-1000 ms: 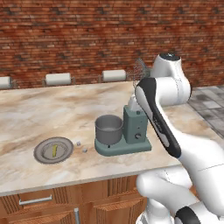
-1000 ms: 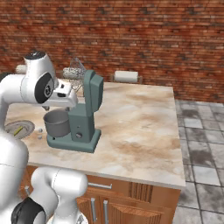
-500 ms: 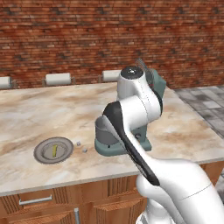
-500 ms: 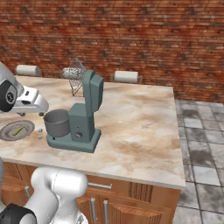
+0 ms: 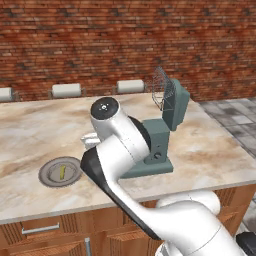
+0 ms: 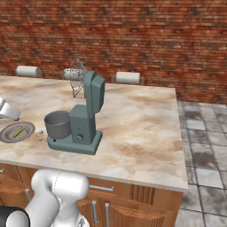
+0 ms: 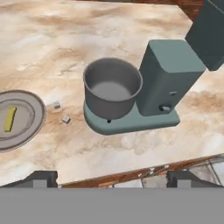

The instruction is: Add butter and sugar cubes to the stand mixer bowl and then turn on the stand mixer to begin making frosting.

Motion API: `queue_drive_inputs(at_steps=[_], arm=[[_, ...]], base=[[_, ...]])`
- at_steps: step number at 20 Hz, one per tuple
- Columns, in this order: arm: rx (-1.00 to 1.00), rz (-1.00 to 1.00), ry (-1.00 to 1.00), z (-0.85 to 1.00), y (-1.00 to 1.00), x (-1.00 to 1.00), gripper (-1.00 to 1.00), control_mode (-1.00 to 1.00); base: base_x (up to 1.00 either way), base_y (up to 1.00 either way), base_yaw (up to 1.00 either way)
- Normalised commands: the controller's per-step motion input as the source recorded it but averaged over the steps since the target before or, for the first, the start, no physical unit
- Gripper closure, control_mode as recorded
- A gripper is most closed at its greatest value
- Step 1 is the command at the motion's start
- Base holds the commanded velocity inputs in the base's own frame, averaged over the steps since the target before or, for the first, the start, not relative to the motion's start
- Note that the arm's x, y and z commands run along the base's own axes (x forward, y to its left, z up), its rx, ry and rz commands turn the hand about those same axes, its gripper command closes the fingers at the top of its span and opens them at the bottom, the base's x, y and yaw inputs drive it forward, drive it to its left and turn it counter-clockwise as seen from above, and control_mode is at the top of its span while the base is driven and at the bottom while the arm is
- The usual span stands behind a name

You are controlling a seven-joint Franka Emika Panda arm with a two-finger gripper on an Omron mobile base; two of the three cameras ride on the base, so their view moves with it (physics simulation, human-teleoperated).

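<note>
The stand mixer (image 7: 168, 83) is parked on the marble counter (image 6: 142, 128) with its head tilted back and the wire whisk (image 6: 75, 76) lifted up in the air. The stand mixer bowl (image 7: 113, 87) is seated on the mixer's base, and nothing is seen inside it. The butter (image 7: 9, 119) is lying on the grey plate (image 7: 33, 120), off to the bowl's side. The sugar cubes (image 7: 61, 112) are sat on the bare counter between plate and bowl, near each other but apart. The gripper (image 7: 111, 177) is held above the counter's front edge, fingers spread wide, nothing gripped between them.
</note>
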Motion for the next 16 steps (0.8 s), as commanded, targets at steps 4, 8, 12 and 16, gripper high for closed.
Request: queue_drive_inputs(at_steps=[4, 8, 12, 16], arm=[[0.06, -0.12, -0.39, -0.33, 0.28, -0.28, -1.0, -1.0], [0.19, -0.01, -0.45, -0.34, 0.0, -0.23, -1.0, -1.0], [0.18, -0.15, -0.14, -0.07, 0.26, 0.08, -1.0, -1.0], [0.16, -0.3, 0.04, 0.0, 0.52, 0.31, -1.0, -1.0]], base=[[0.0, 0.0, 0.0], [0.0, 0.0, 0.0], [0.0, 0.0, 0.0], [0.0, 0.0, 0.0]])
